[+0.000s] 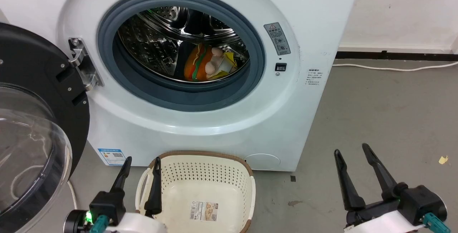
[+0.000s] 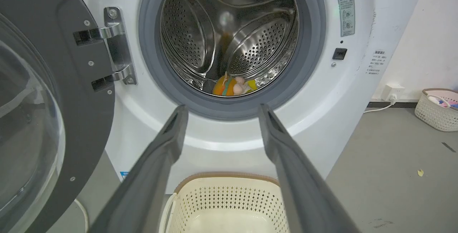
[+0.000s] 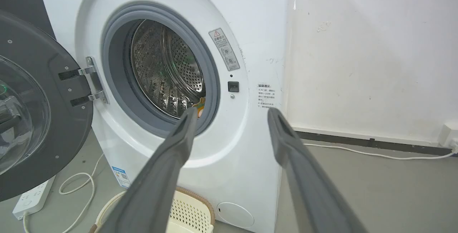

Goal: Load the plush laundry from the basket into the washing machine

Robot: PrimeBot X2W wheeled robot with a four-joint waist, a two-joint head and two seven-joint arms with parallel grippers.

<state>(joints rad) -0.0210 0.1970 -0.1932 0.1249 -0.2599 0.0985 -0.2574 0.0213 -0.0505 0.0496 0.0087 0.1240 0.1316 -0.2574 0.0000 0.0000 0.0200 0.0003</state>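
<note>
Grey floor [image 1: 375, 118], white wall [image 1: 404, 7], washing machine [image 1: 214, 132], cable [image 1: 393, 69]

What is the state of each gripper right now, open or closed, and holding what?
Left gripper: open, holding nothing.
Right gripper: open, holding nothing.

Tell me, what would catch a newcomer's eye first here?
The big white washing machine dominates, its door swung wide to the left. A bright orange-and-yellow plush doll lies in its shiny steel drum. On the floor just in front stands a cream basket that looks empty but for a label, and the robot's left hand and right hand hang open at the lower corners.
</note>
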